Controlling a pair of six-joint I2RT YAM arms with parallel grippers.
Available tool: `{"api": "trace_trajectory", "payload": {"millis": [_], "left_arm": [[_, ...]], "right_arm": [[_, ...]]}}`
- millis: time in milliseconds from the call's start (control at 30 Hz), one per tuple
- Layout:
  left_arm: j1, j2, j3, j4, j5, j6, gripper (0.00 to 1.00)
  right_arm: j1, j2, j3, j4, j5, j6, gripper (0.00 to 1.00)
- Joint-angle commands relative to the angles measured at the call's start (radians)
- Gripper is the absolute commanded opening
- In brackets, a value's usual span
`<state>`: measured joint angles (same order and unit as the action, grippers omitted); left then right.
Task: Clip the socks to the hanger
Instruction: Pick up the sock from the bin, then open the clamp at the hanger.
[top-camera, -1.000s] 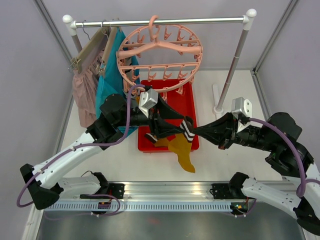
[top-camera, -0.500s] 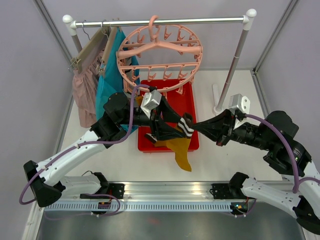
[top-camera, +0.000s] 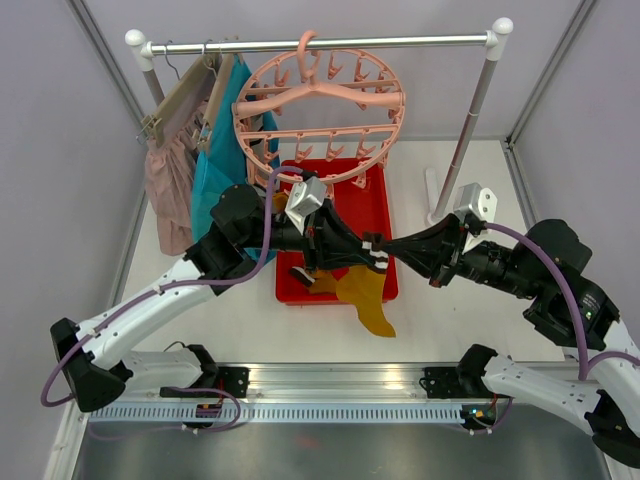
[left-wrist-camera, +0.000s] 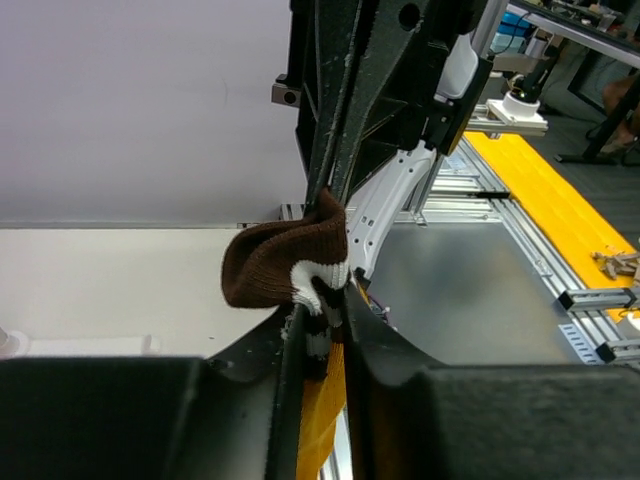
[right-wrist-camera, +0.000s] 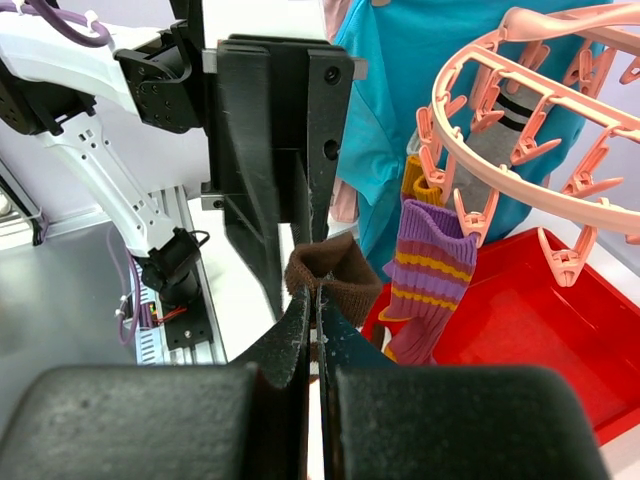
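My left gripper (top-camera: 370, 252) and right gripper (top-camera: 388, 254) meet tip to tip above the red tray (top-camera: 372, 205). Both are shut on one striped sock (top-camera: 377, 257) with a brown cuff (left-wrist-camera: 270, 265). The cuff bulges above my right jaws (right-wrist-camera: 340, 270). A mustard sock (top-camera: 368, 305) hangs below the grippers, and it shows between my left fingers (left-wrist-camera: 322, 400). The salmon-pink ring hanger (top-camera: 320, 100) hangs on the rail behind. A purple striped sock (right-wrist-camera: 432, 275) and a grey sock (right-wrist-camera: 500, 125) hang clipped to it.
A teal garment (top-camera: 222, 150) and a pale pink garment (top-camera: 168, 185) hang on slim hangers at the rail's left end. The rail's right post (top-camera: 468, 130) stands on the table beside the tray. More sock fabric (top-camera: 302, 272) lies in the tray under my left arm.
Both grippers have shifted slightly with the striped sock held between them. The left arm has reached further right, and the mustard sock has swung a little beneath.
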<state>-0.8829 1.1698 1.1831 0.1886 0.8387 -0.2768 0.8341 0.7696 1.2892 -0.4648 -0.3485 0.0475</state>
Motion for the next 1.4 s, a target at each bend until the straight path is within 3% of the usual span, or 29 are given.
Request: {"api": "trace_trajectory", "payload": {"millis": [0,200,233,367,467,533,833,1200,1367], "left_arm": [[-0.001,0.013,0.029,0.017,-0.047,-0.013,0.20],[-0.001,0.001,0.003,0.022,-0.124,-0.012,0.02],[-0.001,-0.002,-0.008,0.023,-0.148,-0.012,0.02],[-0.001,-0.018,-0.042,0.018,-0.187,-0.004,0.02],[-0.001,-0.022,-0.068,0.002,-0.230,-0.004,0.02],[-0.002,-0.030,-0.101,-0.008,-0.297,-0.004,0.02],[-0.002,-0.039,-0.178,-0.077,-0.752,-0.036,0.02],[-0.001,-0.009,-0.200,0.032,-1.208,-0.076,0.02],[-0.001,-0.018,-0.174,0.014,-1.325,-0.044,0.02]], "right_arm": [[0.003,-0.004,0.001,0.012,0.013,-0.015,0.00],[0.003,-0.016,-0.017,-0.006,0.077,-0.024,0.03],[0.003,-0.024,-0.025,-0.008,0.104,-0.023,0.07],[0.003,-0.039,-0.037,-0.018,0.294,0.003,0.43],[0.003,-0.026,-0.041,-0.011,0.517,0.026,0.52],[0.003,0.005,-0.045,-0.002,0.629,0.034,0.53],[-0.001,0.193,-0.056,0.124,0.691,-0.038,0.57],[-0.151,0.272,-0.054,0.236,0.530,-0.051,0.58],[-0.179,0.266,-0.071,0.245,0.479,-0.058,0.58]]}}
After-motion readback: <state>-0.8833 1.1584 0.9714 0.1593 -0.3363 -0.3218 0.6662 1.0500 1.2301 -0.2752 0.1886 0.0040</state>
